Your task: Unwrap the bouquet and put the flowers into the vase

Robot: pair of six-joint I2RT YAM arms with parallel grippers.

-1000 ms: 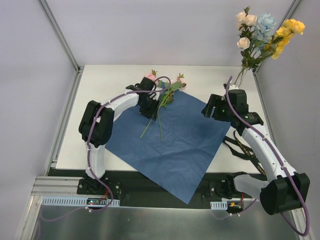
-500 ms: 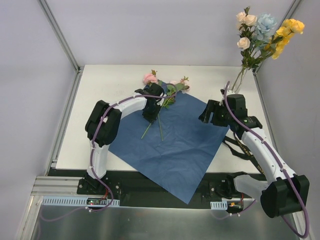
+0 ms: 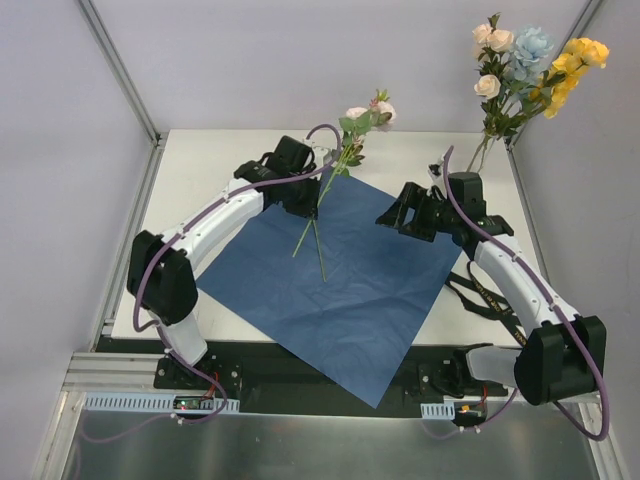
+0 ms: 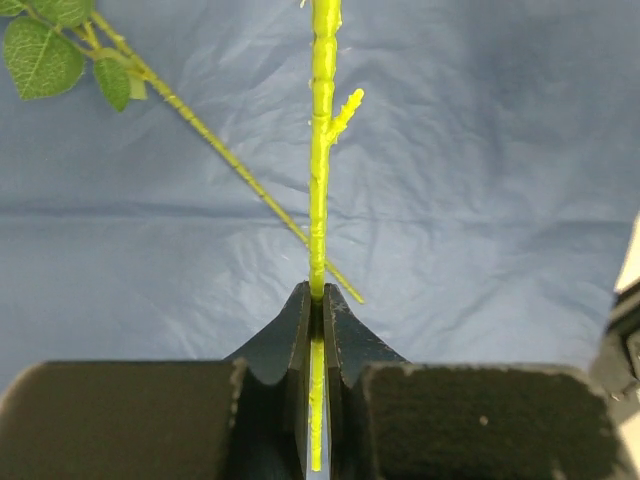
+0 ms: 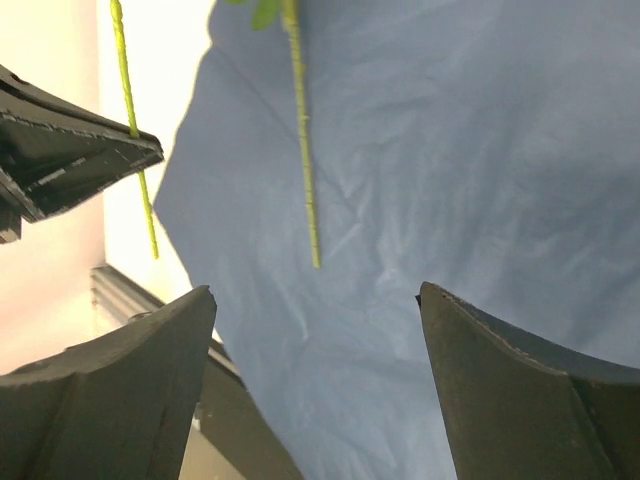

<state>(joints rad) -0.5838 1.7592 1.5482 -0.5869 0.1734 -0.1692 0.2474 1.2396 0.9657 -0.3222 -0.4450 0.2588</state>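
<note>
Green plastic stem is sitting pinched between the jaws of the left gripper, which is clenched tight on it; seen from above, that left gripper is holding the pink and cream flowers up above the far corner of the blue paper sheet, which is lying spread flat on the table; a second stem is running beside the held one, and I cannot tell whether it is lying on the sheet or hanging tangled with it. The right gripper is hovering over the right part of the sheet with its jaws released wide and nothing in them. The vase is standing at the far right corner, well apart from the held spray, with cream, pale-blue and yellow blooms already leaning out of it. I am judging this to be the carry toward the vase, perhaps by a pass to the right arm; I am planning to raise the spray until its tail is clearing the paper, watching that the second stem is not dragging; at the vase I am wanting the stem upright and lowered gently, since slender, top-heavy glass is likely to tip.
</note>
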